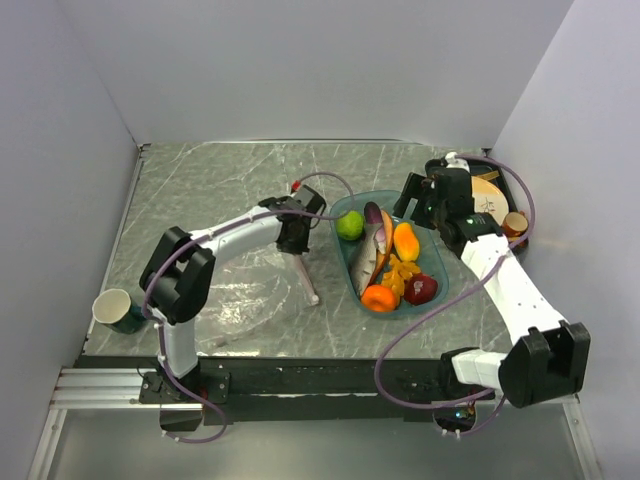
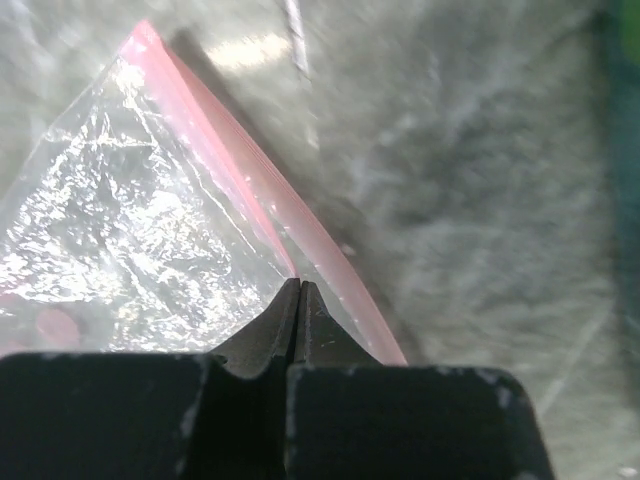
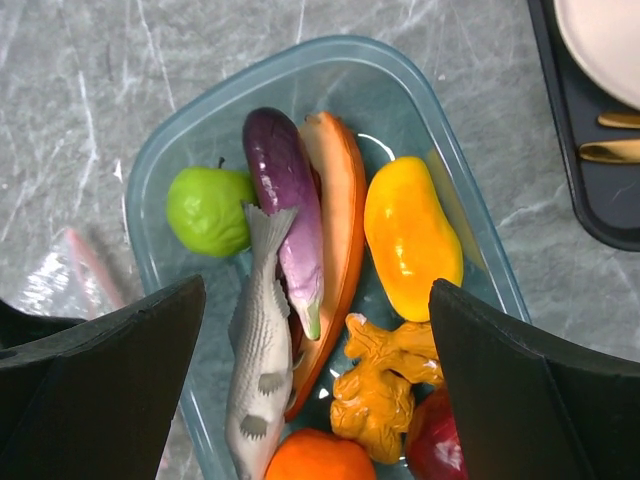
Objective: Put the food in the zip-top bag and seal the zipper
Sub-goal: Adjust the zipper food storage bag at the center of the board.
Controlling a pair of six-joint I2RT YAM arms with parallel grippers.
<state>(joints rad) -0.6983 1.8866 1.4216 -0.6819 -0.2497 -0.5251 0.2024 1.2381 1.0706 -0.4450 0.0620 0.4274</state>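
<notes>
The clear zip-top bag (image 2: pixel 130 230) lies crinkled on the grey table, with its pink zipper (image 2: pixel 235 165) running along the mouth; the strip also shows in the top view (image 1: pixel 306 278). My left gripper (image 2: pixel 298 290) is shut on one lip of the bag at the zipper. The food lies in a teal tray (image 3: pixel 160 160): green lime (image 3: pixel 207 208), purple piece (image 3: pixel 285 200), grey fish (image 3: pixel 262 360), orange slice (image 3: pixel 342 190), yellow fruit (image 3: pixel 410 235), orange-yellow bits (image 3: pixel 385 385), orange (image 3: pixel 315 458), dark red apple (image 3: pixel 440 450). My right gripper (image 3: pixel 318 300) hovers open above the tray, holding nothing.
A black tray (image 1: pixel 522 200) with a beige plate (image 1: pixel 488 198) and a cup (image 1: pixel 516 222) stands at the back right, just behind my right gripper. A dark green cup (image 1: pixel 114 306) sits at the table's left front edge. Walls close in on three sides.
</notes>
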